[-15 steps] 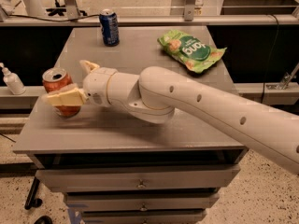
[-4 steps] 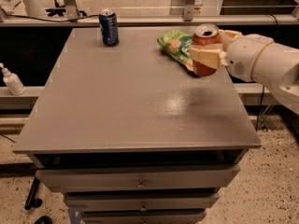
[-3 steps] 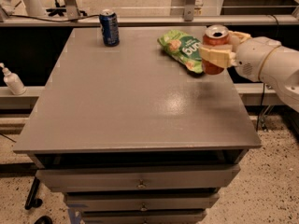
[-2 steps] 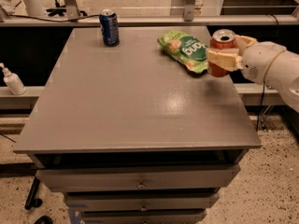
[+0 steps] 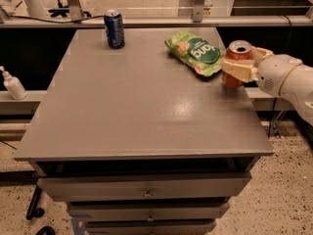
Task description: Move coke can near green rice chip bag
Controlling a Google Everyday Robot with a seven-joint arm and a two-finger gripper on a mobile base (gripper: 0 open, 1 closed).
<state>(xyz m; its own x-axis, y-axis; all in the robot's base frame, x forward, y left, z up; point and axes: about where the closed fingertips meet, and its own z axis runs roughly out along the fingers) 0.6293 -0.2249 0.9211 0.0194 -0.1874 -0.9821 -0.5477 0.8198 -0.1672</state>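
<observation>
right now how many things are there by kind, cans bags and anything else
cans: 2, coke can held in the tool at the table's right edge, dark blue can at the back
bags: 1, green rice chip bag
bottles: 1, white bottle left of the table
total: 4

My arm (image 5: 289,78) extends in low from the right, wrist level. Claw (image 5: 242,60) points left, fingers (image 5: 237,68) clamped either side of the coke can (image 5: 234,81), can upright.
</observation>
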